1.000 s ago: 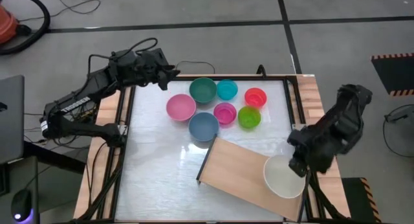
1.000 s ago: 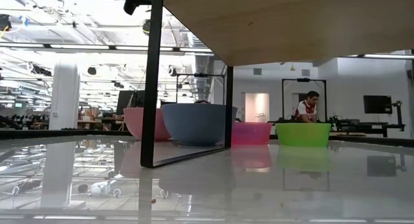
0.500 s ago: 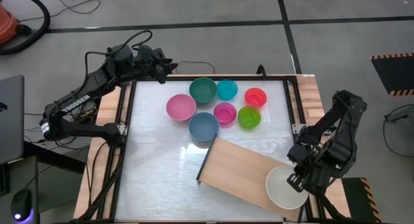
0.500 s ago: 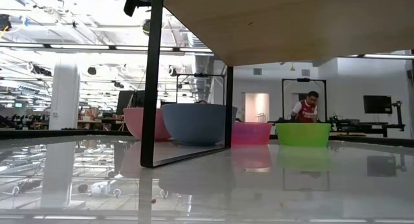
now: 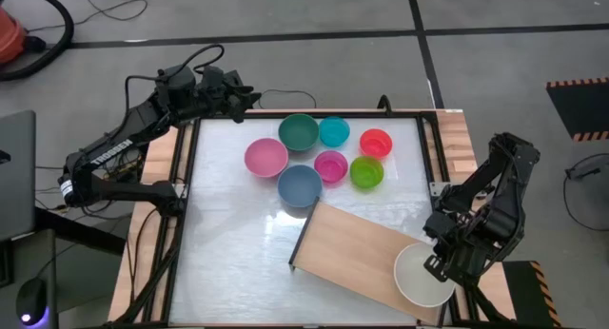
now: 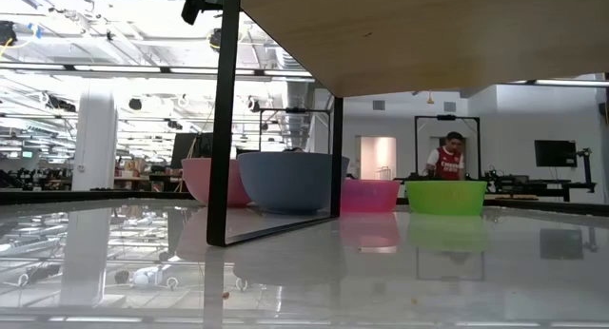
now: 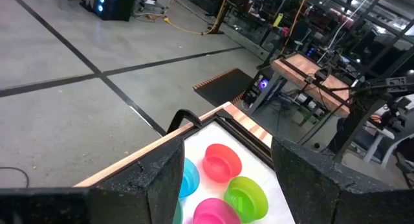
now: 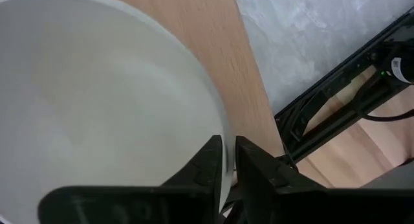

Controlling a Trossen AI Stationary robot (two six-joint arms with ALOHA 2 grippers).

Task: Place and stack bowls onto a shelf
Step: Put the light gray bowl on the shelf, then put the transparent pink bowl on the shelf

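Starting at the table's 10 o'clock corner, the left gripper (image 5: 249, 94) waits off the work area with its fingers spread and nothing between them — its wrist camera looks past them toward the small red bowl (image 7: 222, 161) and the small lime green bowl (image 7: 247, 195). Toward 12 o'clock on the glossy white tabletop (image 5: 228, 253), seven round plastic bowls sit in a tight cluster: the larger pink bowl (image 5: 265, 157), teal bowl (image 5: 299, 132) and blue-grey bowl (image 5: 300, 184), then the smaller cyan bowl (image 5: 334, 131) and magenta bowl (image 5: 331, 166), with the red and lime green ones at the cluster's 3 o'clock side. The flat light-wood shelf board (image 5: 347, 250) runs with its long axis from roughly 10 o'clock to 4 o'clock, dark edge at the 10 o'clock end, just beside the blue-grey bowl. At its 4 o'clock end rests the large white plastic bowl (image 5: 421, 277), upright, its rim reaching the board's end. The right gripper (image 5: 439, 263) is at that bowl's 3 o'clock rim, one finger inside the wall (image 8: 208, 164) and one outside, close against it on either side; whether they pinch it or have let go I cannot tell. The remaining bowls lie toward 11 o'clock from this gripper, the blue-grey one nearest the board — and the left arm looks the closer one to the cluster.
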